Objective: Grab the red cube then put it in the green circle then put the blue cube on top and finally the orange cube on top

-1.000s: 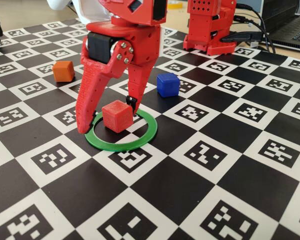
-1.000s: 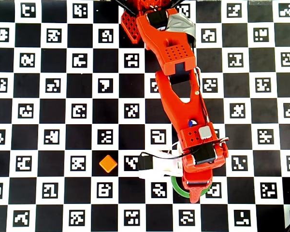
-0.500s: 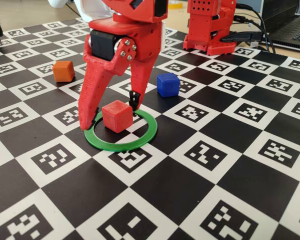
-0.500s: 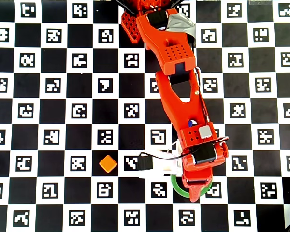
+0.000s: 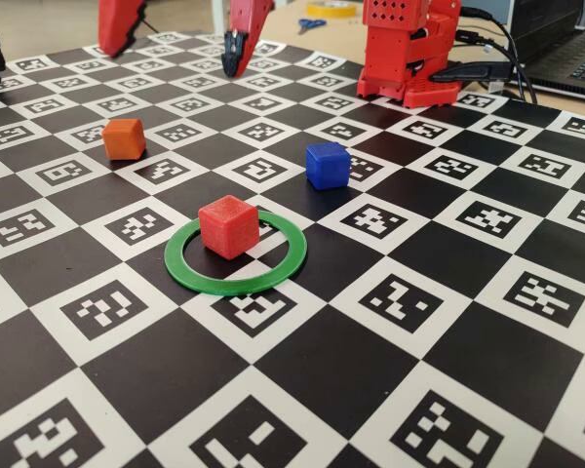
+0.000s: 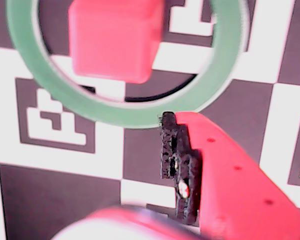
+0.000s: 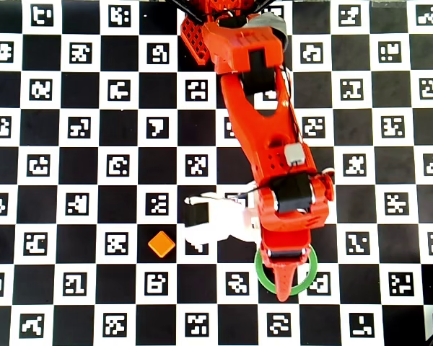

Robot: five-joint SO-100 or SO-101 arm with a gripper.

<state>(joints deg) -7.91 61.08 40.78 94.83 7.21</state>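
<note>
One red cube (image 5: 228, 225) inside one green circle (image 5: 236, 256), one blue cube (image 5: 327, 164), one orange cube (image 5: 124, 138), gripper (image 5: 178, 37) spread apart, empty.

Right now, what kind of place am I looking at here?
Most likely a hobby or lab robotics workbench: a checkerboard mat printed with coded markers covers the table, a red robot arm reaches over it, and a laptop sits at the back edge.

text: none readable | board (image 5: 400, 302): coded black-and-white marker squares only

A checkered marker board (image 5: 439, 341) carries the green circle (image 5: 236, 280), red cube (image 5: 228, 226), blue cube (image 5: 328, 165), orange cube (image 5: 125, 138).
</note>
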